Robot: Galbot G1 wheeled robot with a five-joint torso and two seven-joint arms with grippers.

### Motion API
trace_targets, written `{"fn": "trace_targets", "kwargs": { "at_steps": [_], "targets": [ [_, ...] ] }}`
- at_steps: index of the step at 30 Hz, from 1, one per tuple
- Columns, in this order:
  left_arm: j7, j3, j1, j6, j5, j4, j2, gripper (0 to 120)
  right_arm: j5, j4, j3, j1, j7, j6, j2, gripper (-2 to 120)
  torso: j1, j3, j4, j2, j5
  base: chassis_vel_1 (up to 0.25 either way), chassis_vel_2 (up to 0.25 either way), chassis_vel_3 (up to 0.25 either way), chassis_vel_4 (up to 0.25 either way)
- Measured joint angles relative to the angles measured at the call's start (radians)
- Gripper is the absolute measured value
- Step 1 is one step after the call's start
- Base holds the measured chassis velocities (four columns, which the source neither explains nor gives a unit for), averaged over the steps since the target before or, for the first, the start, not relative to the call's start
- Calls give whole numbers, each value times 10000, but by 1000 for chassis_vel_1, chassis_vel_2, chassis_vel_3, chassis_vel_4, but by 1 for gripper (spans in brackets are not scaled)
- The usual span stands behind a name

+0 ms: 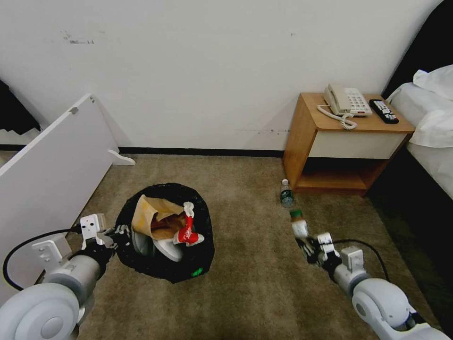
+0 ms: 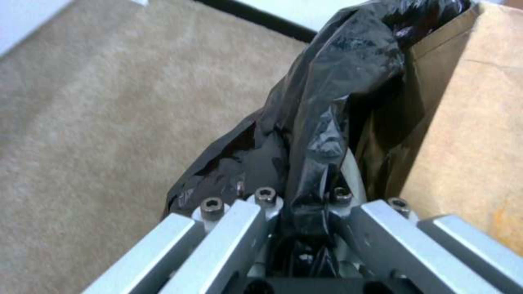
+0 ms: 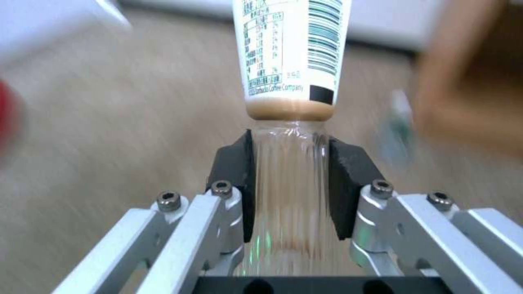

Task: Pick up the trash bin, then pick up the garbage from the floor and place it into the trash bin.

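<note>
The trash bin (image 1: 166, 270), lined with a crinkly black bag, hangs just above the carpet at the left centre. My left gripper (image 1: 120, 233) is shut on its rim; in the left wrist view the black bag (image 2: 327, 102) is pinched at the left gripper (image 2: 305, 196). Inside lie a brown paper bag (image 1: 153, 212), a red-white wrapper (image 1: 187, 233) and a white slipper (image 1: 165, 248). My right gripper (image 1: 306, 243) is shut on a clear bottle (image 1: 298, 225) with a white label and green cap, held at its clear base (image 3: 289, 183) to the right of the bin. Another bottle (image 1: 286, 193) lies on the floor.
A wooden nightstand (image 1: 349, 141) with a phone (image 1: 347, 100) and a remote (image 1: 383, 111) stands at the back right, with the bed (image 1: 424, 127) beside it. A white board (image 1: 47, 174) leans at the left. Open carpet (image 1: 250, 283) lies between the bin and the right arm.
</note>
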Motion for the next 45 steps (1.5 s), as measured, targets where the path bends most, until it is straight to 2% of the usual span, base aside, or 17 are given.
{"fn": "trace_targets", "kwargs": {
  "at_steps": [1,2,4,7,9,10,12,15,16,21,23,31,39,45],
  "targets": [
    [0,84,23,0,6,0,7,1,44,165,17,38,-378,465,-16,25,0,0,0,0,0,0,0,0,0],
    [0,84,23,0,6,0,7,1,44,165,17,38,-378,465,-16,25,0,0,0,0,0,0,0,0,0],
    [0,384,103,0,38,-21,50,1,243,546,40,133,-1125,1330,-40,25,0,0,0,0,0,0,0,0,0],
    [0,594,150,0,99,-35,80,1,372,673,34,212,-1431,1716,-32,25,0,0,0,0,0,0,0,0,0],
    [0,1012,200,0,241,-66,106,1,602,792,-100,418,-2031,2619,37,25,0,0,0,0,2,0,0,0,0],
    [0,1012,200,0,241,-66,106,1,602,792,-100,418,-2031,2619,37,25,0,0,0,0,2,0,0,0,0],
    [-5,1329,204,0,322,-93,103,1,905,865,-273,604,-2717,3324,119,25,0,0,0,0,2,0,0,0,0],
    [-17,1522,209,0,326,-117,95,1,1060,932,-415,685,-3161,3704,166,25,0,0,0,0,1,0,0,0,0],
    [-35,1723,217,0,322,-135,83,1,1186,1002,-562,744,-3702,3939,221,25,0,0,0,-1,1,0,0,0,0],
    [-91,1984,211,0,320,-127,54,1,1234,1053,-827,858,-4448,4125,316,25,0,0,0,0,1,0,0,0,0],
    [-144,2206,194,0,241,-57,62,1,1232,1025,-1020,1106,-5056,4149,398,25,0,-1,0,0,1,0,0,0,0],
    [-288,2528,65,0,-193,48,104,1,1300,672,-1393,1785,-5781,4199,426,25,0,0,0,0,1,0,0,0,0],
    [-307,2620,-56,-1,-615,116,105,1,1130,256,-1773,2250,-6534,4270,551,25,0,0,0,-1,3,0,0,0,0],
    [-308,2492,-33,0,-982,-41,131,1,453,-327,-1899,2357,-7097,4526,738,25,0,0,0,-1,3,0,0,0,0]
  ]
}}
